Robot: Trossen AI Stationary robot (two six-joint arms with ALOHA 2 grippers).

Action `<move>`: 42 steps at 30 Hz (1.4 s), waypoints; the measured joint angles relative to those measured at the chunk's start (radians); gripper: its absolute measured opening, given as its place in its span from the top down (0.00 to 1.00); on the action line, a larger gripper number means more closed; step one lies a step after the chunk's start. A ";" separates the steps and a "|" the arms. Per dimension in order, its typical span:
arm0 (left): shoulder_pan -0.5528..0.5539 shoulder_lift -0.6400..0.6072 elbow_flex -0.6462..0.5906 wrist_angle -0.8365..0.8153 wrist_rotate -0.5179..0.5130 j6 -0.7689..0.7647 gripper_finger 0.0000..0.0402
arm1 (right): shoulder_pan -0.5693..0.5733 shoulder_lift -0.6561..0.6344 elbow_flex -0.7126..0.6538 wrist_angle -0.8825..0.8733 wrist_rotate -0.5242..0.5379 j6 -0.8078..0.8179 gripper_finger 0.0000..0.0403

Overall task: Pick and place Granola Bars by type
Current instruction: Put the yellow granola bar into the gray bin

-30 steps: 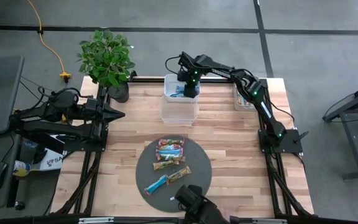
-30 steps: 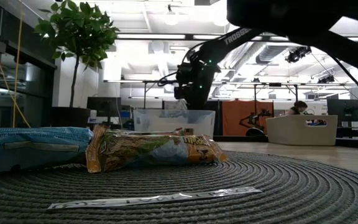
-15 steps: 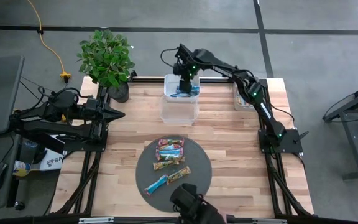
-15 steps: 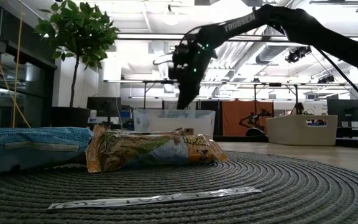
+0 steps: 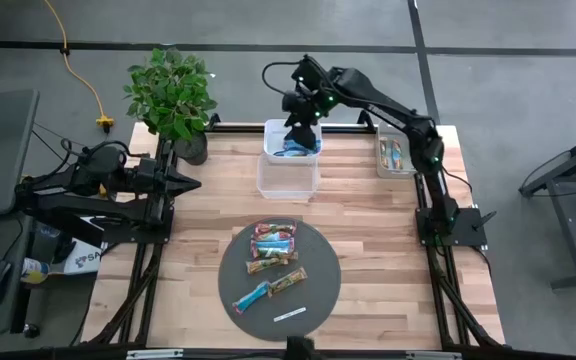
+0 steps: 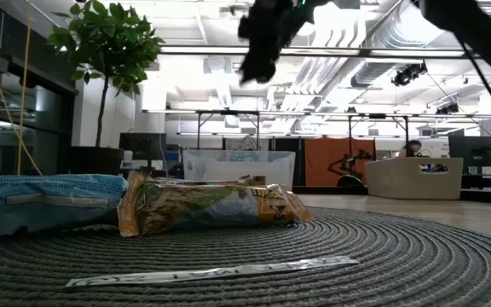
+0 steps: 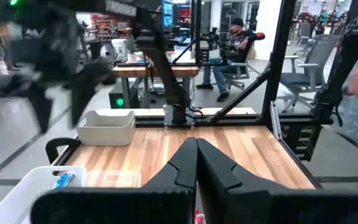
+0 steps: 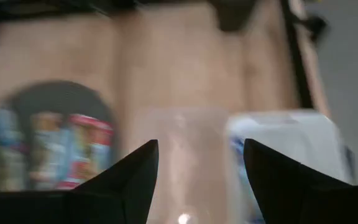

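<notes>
Several granola bars (image 5: 273,247) in red-pink, blue and tan-and-green wrappers lie on a round dark mat (image 5: 323,265) near the table's front. In the low view a blue bar (image 6: 41,205) and a tan-and-green bar (image 6: 211,205) lie side by side. Another blue bar (image 5: 290,150) lies in the white bin (image 5: 268,145) at the far edge. My right gripper (image 5: 298,135) hangs open high above that bin, tipped downward, with nothing between its fingers (image 8: 135,180). At the table's left edge my left gripper (image 5: 193,183) waits shut and level.
A clear bin (image 5: 288,178) stands just in front of the white one. A third bin (image 5: 396,158) with bars is at the far right. A potted plant (image 5: 173,95) stands at the far left corner. A thin white strip (image 5: 290,315) lies on the mat's near edge.
My right gripper has risen quickly from low in the white bin to high above it and has tipped less steeply downward. The blue bar stays lying in the bin. A dark shape at the table's near edge has left the high view.
</notes>
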 joint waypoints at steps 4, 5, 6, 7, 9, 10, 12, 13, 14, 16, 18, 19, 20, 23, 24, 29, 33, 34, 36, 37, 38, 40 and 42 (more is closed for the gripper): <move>0.000 0.000 0.000 0.001 0.000 0.000 1.00 | 0.079 -0.069 0.000 -0.008 -0.059 0.038 0.45; 0.000 0.000 0.000 0.000 0.000 0.000 1.00 | 0.103 -0.083 0.000 -0.009 -0.068 0.047 0.45; 0.000 0.000 0.000 0.000 0.000 0.000 1.00 | 0.126 -0.098 0.000 -0.012 -0.076 0.057 0.45; 0.000 0.000 0.000 0.000 0.000 0.000 1.00 | 0.151 -0.110 0.000 -0.017 -0.085 0.069 0.45; 0.000 0.000 0.000 0.000 0.000 0.000 1.00 | 0.204 -0.136 0.000 -0.020 -0.107 0.098 0.45; 0.000 0.000 0.000 0.000 0.000 0.000 1.00 | 0.233 -0.145 0.000 -0.023 -0.115 0.115 0.45; 0.000 0.000 0.000 0.000 0.000 0.000 1.00 | 0.293 -0.158 0.000 -0.034 -0.118 0.146 0.45; 0.000 0.000 0.000 0.000 0.000 0.000 1.00 | 0.325 -0.163 0.000 -0.041 -0.119 0.160 0.45; 0.000 0.000 0.000 0.001 0.000 0.000 1.00 | 0.357 -0.165 0.000 -0.048 -0.118 0.172 0.45; 0.000 0.000 0.000 0.000 0.000 0.000 1.00 | 0.425 -0.165 0.000 -0.055 -0.111 0.195 0.45; 0.000 0.000 0.000 0.000 0.000 0.000 1.00 | 0.492 -0.166 0.000 -0.062 -0.099 0.216 0.45; 0.000 0.000 0.000 0.000 0.000 0.000 1.00 | 0.526 -0.166 0.000 -0.063 -0.081 0.221 0.45; 0.000 0.000 0.000 0.000 0.000 0.000 1.00 | 0.561 -0.166 0.000 -0.066 -0.056 0.224 0.45; 0.000 0.000 0.000 0.000 0.000 0.000 1.00 | 0.660 -0.166 0.000 -0.068 0.061 0.224 0.45; 0.000 0.000 0.000 0.000 0.000 0.000 1.00 | 0.690 -0.166 0.000 -0.070 0.101 0.226 0.45; 0.000 0.000 0.000 0.000 0.000 0.000 1.00 | 0.821 -0.160 0.000 -0.074 0.233 0.293 0.45; 0.000 0.000 0.000 0.001 0.000 0.000 1.00 | 0.914 -0.130 0.000 -0.075 0.359 0.329 0.45; 0.000 0.000 0.000 0.000 0.000 0.000 1.00 | 0.932 -0.116 0.000 -0.074 0.389 0.334 0.45; 0.000 0.000 0.000 0.000 0.000 0.000 1.00 | 0.963 -0.084 0.000 -0.065 0.440 0.344 0.45; 0.000 0.000 0.000 0.000 0.000 0.000 1.00 | 0.975 -0.065 0.000 -0.056 0.457 0.352 0.45; 0.000 0.000 0.000 0.000 0.000 0.000 1.00 | 0.984 -0.048 0.000 -0.048 0.467 0.364 0.45; 0.000 0.000 0.000 0.000 0.000 0.000 1.00 | 0.997 -0.010 0.000 -0.040 0.469 0.390 0.45; 0.000 0.000 0.000 0.000 0.000 0.000 1.00 | 1.001 0.024 0.000 -0.040 0.474 0.403 0.45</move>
